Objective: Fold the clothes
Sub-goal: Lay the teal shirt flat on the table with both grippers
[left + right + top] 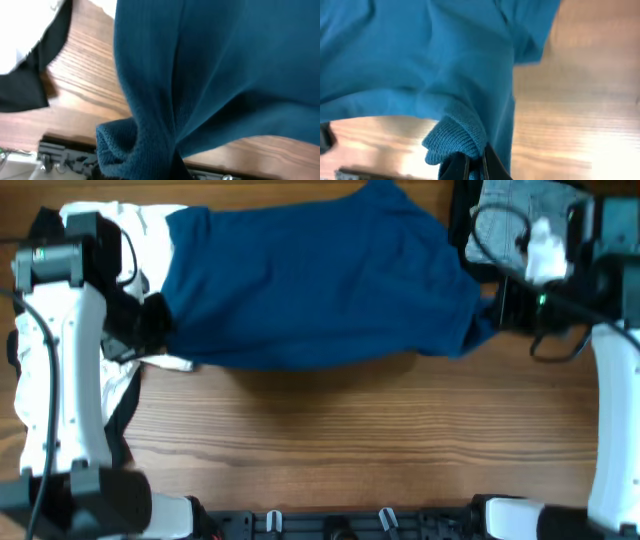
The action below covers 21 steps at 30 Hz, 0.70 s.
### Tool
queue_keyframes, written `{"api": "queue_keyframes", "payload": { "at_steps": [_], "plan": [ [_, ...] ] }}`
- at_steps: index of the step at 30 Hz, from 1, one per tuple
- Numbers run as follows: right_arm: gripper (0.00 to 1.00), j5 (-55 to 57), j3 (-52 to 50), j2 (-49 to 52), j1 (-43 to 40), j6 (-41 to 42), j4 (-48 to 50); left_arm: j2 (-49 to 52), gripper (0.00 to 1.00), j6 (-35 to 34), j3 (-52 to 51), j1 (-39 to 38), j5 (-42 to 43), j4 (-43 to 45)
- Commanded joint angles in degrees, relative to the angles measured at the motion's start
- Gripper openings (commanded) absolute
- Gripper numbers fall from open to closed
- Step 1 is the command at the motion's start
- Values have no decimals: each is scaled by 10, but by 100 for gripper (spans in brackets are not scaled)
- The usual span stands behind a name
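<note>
Blue sweater is spread wide, stretched between both hands. Left hand is at the sweater's left edge, clamped on a bunched fold of the knit. Right hand is at the sweater's right edge, pinched tight on the ribbed hem. White garment is tucked behind the sweater's left end, with black cloth beside it. Grey garment lies just past the sweater's right end. Wood counter shows along the sweater's near side.

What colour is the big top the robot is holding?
The knit top is plain teal-blue; overhead view shows it best.
</note>
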Motion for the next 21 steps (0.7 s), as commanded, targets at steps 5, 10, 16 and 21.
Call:
{"api": "queue_keyframes", "payload": {
  "at_steps": [5,10,16,21],
  "plan": [
    [4,17,-277,-191,-2,101,10,-208,4,-122,-158,28,-104,19],
    [4,31,-307,-168,-2,85,40,-256,4,-138,-264,36,-81,56],
    [4,25,-307,-96,-2,44,115,-229,4,-144,-337,36,-65,146],
    [5,20,-307,-7,-2,25,179,-194,4,-167,-364,36,-65,192]
  ]
}}
